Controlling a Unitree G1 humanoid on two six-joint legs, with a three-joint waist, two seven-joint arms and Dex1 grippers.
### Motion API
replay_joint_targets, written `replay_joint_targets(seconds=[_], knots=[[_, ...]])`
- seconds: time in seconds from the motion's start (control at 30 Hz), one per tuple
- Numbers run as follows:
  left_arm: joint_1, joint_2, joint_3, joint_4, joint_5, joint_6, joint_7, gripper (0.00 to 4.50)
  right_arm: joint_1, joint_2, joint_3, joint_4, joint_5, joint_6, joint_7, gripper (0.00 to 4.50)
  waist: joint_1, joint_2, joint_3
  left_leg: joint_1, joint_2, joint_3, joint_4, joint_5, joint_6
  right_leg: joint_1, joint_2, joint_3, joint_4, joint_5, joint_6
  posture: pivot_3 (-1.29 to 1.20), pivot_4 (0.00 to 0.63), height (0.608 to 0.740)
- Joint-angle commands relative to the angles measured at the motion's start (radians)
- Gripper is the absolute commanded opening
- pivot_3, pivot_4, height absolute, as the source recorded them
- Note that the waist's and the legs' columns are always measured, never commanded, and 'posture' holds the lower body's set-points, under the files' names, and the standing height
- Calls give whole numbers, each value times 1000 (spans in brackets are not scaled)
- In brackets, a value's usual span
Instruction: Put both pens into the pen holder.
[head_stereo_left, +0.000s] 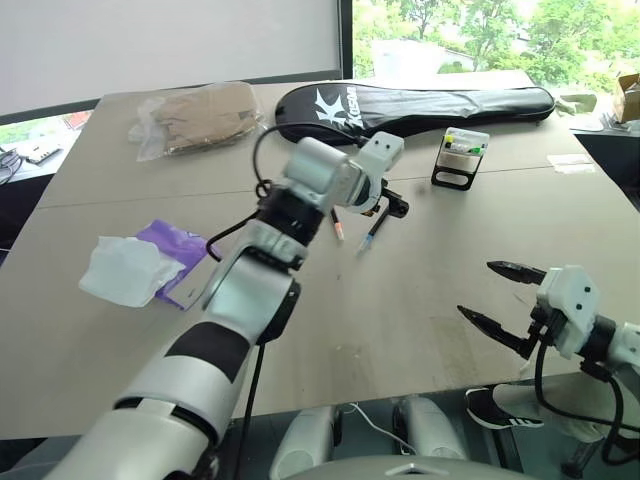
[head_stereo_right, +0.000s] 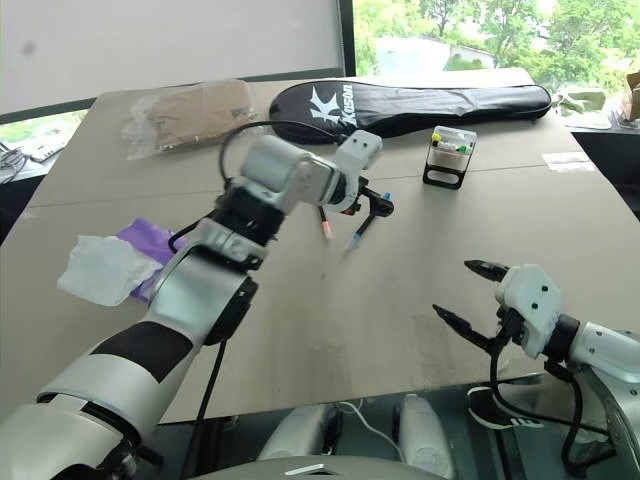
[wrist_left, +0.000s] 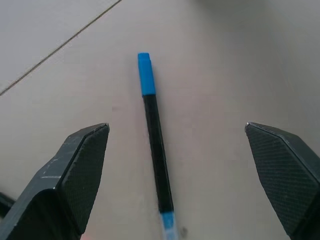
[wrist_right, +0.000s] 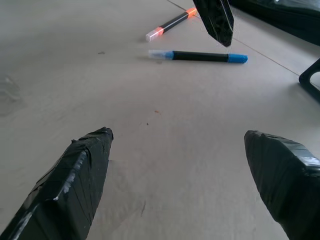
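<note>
1. I see my left gripper (wrist_left: 177, 165) hanging over the middle of the desk (head_stereo_left: 420, 330), its two black fingers (wrist_left: 80, 170) spread wide and holding nothing.
2. The blue pen (wrist_left: 156, 145) lies flat on the desk straight beneath that gripper, between the two fingers in the left wrist view (neither finger touches it).
3. The orange pen (wrist_right: 170, 24) lies just beside the blue one, on its left, not touching it; in the head view most of its barrel is hidden behind my left wrist, with its pale, orange-banded end (head_stereo_left: 338, 232) pointing toward the near edge.
4. The pen holder (head_stereo_left: 461, 158) stands upright toward the far right of the desk, past the pens and apart from them, a black open frame with a clear boxy top showing yellow and green bits.
5. Just behind the holder, the long black racket case (head_stereo_left: 420, 105) runs along the far edge.
6. My right gripper (head_stereo_left: 505, 300) hovers over the near right corner, fingers (wrist_right: 80, 180) wide apart and empty, well apart from both pens.
7. At the far left corner sits a clear bag with something tan inside (head_stereo_left: 195, 118).
8. Near the left edge lie a crumpled white tissue (head_stereo_left: 125, 268) and a purple packet (head_stereo_left: 175, 245), touching each other.
</note>
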Motion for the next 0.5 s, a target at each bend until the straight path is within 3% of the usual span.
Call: replay_joint_targets(seconds=[0.03,0.13,0.4,0.5], knots=[[-36,-69,-61,236,133,-190,-78,4472,29,22,-44,-92,-1,-20,-48,4500,1,0,0,0,0,0,0,0,0,0,0,0,0,0,0,0,150,740],[-36,-107,-70,343,197,-264,-159,3581,49,41,-45,-124,-7,-9,-87,4500,3,1,-1,0,0,0,0,0,0,-1,-1,0,1,0,0,0,150,740],[-26,-116,-21,366,283,-364,-306,41,21,81,-4,-181,10,116,-222,4500,7,2,-1,1,-1,-1,2,0,0,2,0,0,1,-1,1,0,150,740],[5,-55,34,240,252,-379,-386,10,-72,127,17,-197,101,273,-326,4500,3,2,-1,1,0,-1,2,0,0,1,-1,0,2,-1,1,0,150,740]])
